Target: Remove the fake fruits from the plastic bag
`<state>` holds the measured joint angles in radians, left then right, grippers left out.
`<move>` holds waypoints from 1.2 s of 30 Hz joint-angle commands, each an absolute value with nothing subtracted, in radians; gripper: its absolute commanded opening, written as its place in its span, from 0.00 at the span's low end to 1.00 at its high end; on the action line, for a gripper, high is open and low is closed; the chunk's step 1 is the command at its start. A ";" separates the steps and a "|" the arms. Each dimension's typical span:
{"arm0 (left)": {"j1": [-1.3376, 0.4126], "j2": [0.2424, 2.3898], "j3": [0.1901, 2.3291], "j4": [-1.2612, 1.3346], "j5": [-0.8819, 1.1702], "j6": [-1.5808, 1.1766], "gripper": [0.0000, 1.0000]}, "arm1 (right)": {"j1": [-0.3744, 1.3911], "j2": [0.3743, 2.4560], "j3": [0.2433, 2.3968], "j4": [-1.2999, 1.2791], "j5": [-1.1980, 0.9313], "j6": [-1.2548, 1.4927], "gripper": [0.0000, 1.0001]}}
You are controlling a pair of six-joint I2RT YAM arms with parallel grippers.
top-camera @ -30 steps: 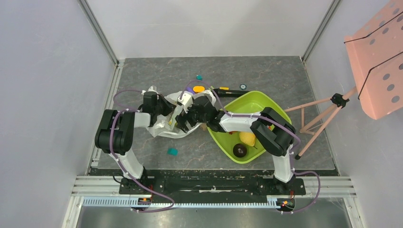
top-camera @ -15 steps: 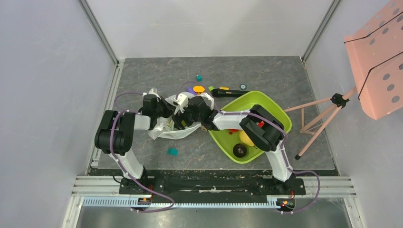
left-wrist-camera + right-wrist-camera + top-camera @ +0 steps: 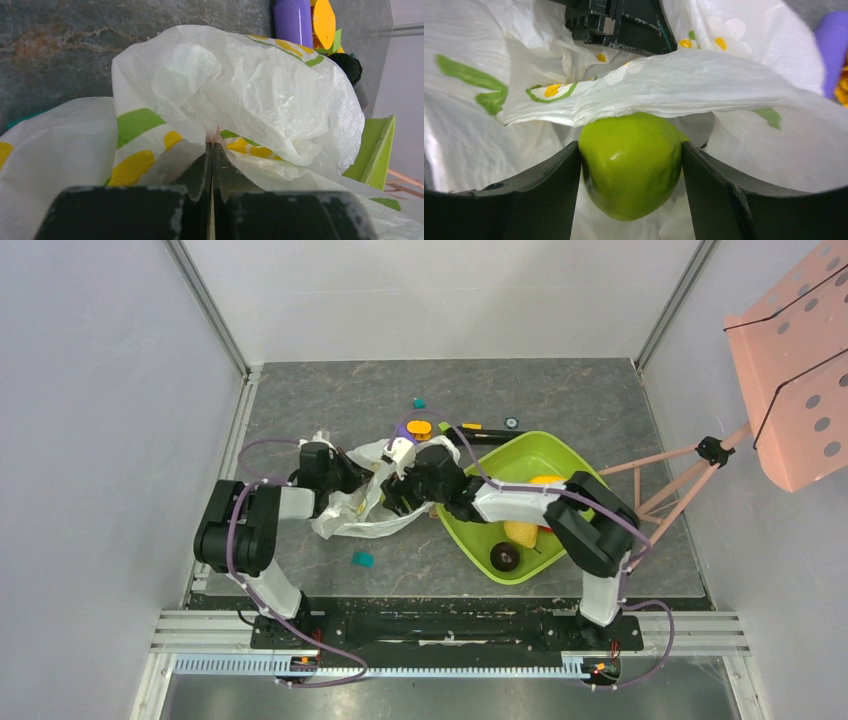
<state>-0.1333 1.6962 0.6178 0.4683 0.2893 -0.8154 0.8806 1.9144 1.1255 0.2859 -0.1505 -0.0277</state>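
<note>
The plastic bag lies crumpled left of centre, white with lemon and leaf prints. My left gripper is shut on a fold of the bag, its tips pinching the film. My right gripper is inside the bag's mouth, shut on the green apple, with the bag's film draped over it. The yellow pear and the dark ball lie in the lime-green tray. The red fruits are not clearly visible.
A purple cylinder with an orange piece lies behind the bag. Teal blocks sit at the front and at the back. A pink stand with tripod legs is at the right.
My right gripper has shifted a little to the right at the bag's mouth, and its elbow has swung right. The bag has been pulled and reshaped. The left gripper holds its place.
</note>
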 commanded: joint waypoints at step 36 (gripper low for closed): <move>-0.139 1.082 0.595 0.083 0.112 -0.819 0.03 | 0.537 0.972 0.620 -0.183 0.273 0.252 0.57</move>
<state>-0.1371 1.1366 0.5518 0.1303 0.1360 -0.8154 0.5755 0.9470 0.6315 -0.2165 0.3347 0.2405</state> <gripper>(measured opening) 0.027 0.695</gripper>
